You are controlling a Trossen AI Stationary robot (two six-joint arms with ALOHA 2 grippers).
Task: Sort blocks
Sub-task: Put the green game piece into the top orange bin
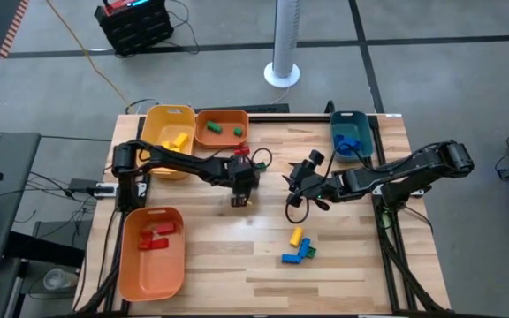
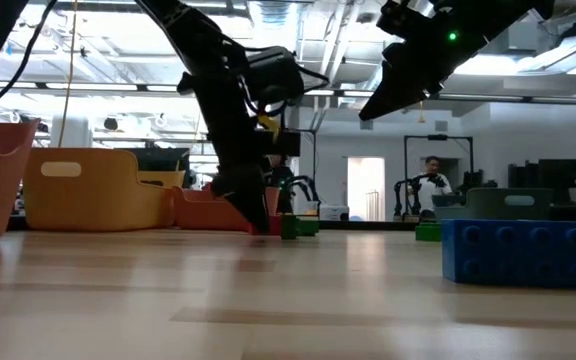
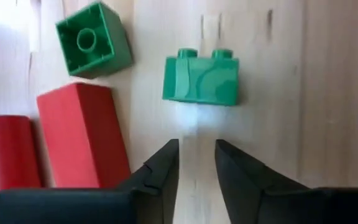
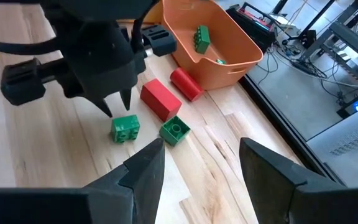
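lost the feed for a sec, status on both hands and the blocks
Left hand low over table, nearly shut, empty, short of green brick. Right hand open, raised, waiting. Red block close beside, no obstruction.

Even overhead light lit the wooden surface [image 1: 263, 265] brightly with only soft shadows, while the low view was backlit by glaring ceiling lamps, its arms dark silhouettes, and the near blue block [image 2: 516, 253] sat slightly blurred.

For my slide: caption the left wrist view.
Left gripper nearly shut, empty, short of a green block on the table.
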